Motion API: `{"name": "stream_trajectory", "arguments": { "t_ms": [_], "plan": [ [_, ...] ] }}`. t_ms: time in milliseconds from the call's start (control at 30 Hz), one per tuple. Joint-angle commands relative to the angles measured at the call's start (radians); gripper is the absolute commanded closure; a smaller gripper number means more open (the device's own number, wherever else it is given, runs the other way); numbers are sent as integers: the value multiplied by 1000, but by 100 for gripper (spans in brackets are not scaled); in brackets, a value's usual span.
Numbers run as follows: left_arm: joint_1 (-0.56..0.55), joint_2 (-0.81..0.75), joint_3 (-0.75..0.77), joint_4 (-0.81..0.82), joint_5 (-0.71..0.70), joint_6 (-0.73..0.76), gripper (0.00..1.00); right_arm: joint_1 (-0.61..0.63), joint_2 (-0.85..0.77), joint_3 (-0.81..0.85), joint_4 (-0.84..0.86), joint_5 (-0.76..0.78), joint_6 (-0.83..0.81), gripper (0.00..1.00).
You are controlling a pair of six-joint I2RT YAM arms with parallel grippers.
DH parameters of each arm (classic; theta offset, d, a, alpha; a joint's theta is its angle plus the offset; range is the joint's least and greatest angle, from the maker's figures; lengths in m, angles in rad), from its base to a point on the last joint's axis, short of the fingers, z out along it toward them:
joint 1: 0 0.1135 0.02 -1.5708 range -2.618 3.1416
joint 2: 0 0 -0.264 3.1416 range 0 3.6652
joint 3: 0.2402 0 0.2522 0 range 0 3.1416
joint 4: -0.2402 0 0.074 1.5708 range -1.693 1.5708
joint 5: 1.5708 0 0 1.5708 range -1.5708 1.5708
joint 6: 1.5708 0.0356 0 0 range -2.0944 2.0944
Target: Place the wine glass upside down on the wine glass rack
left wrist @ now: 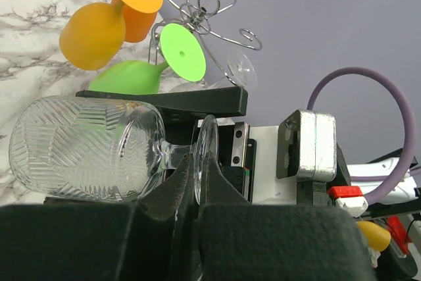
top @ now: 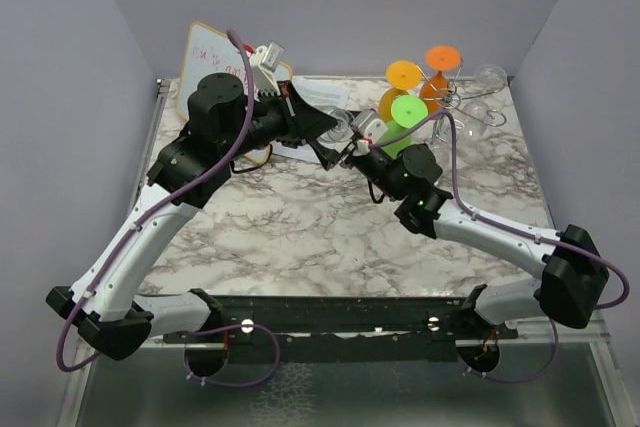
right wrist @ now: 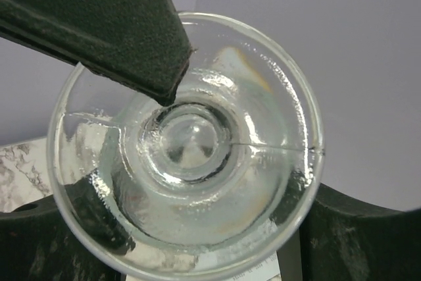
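A clear ribbed wine glass (top: 340,125) hangs in the air between my two grippers, lying on its side. In the left wrist view its bowl (left wrist: 85,146) points left. My left gripper (left wrist: 199,166) is shut on the rim of its round foot (left wrist: 205,143). My right gripper (top: 358,143) faces the foot head-on (right wrist: 191,143). Its fingers (right wrist: 355,235) are spread either side of the foot, and one finger (left wrist: 164,100) passes just above the glass. The chrome wine glass rack (top: 452,97) stands at the back right, beyond the glass (left wrist: 197,18).
On the rack hang two orange glasses (top: 404,75) (top: 441,57), a green glass (top: 408,110) and clear glasses (top: 490,77). A white board (top: 210,57) leans at the back left, with papers (top: 320,97) lying beside it. Purple walls close in on three sides.
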Motion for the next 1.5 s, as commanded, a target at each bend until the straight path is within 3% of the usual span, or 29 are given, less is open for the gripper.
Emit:
{"name": "stream_trajectory", "arguments": {
  "t_ms": [0, 233, 433, 633, 933, 1133, 1467],
  "plan": [
    [1, 18, 7, -93, -9, -81, 100, 9, -31, 23, 54, -3, 26, 78],
    [19, -5, -27, -21, 69, -290, 100, 9, -101, -102, 147, -45, 93, 53],
    [37, -42, -63, 9, 89, -386, 100, 9, -155, -204, 220, -64, 144, 42],
    [67, -67, -124, 61, 145, -474, 100, 9, -203, -257, 248, -76, 184, 23],
    [119, -107, -224, 154, 209, -596, 100, 9, -208, -273, 244, -116, 194, 15],
    [131, -119, -268, 235, 243, -670, 100, 9, -186, -283, 244, -97, 201, 0],
    [137, -125, -289, 296, 280, -723, 100, 9, -153, -329, 272, -40, 251, 0]
  ]
}}
